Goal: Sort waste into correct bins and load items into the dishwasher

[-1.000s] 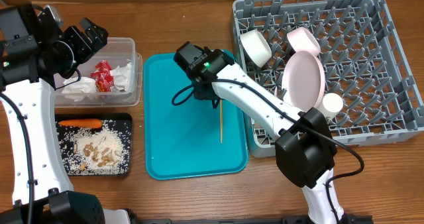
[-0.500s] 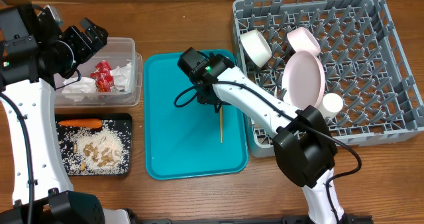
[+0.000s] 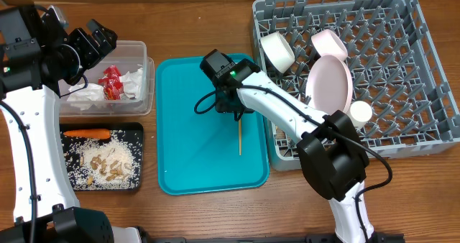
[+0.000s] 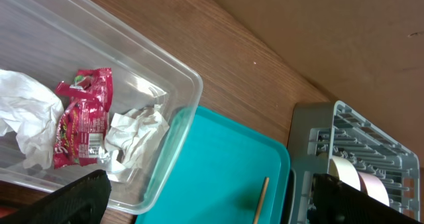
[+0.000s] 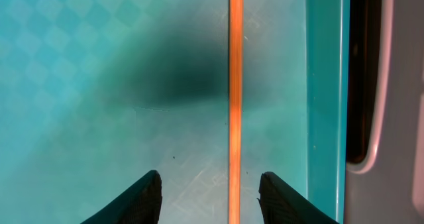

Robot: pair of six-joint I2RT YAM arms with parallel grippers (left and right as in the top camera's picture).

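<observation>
My right gripper [image 5: 212, 187] hangs spread over the teal tray [image 5: 79, 65], one finger on each side of the chopstick [image 5: 235, 85], which lies near the tray's right rim with little room beyond it. My left gripper [image 4: 218, 197] gapes empty over the clear tub [image 4: 179, 78], left of the tray. The red wrapper's [image 4: 79, 124] print is unreadable.

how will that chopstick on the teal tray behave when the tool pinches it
Probably stiff and light: the chopstick is a thin straight wooden stick. It lies flat on the smooth tray, so it may roll or skid. The right tool, open astride it, likely needs a centred pinch.
</observation>
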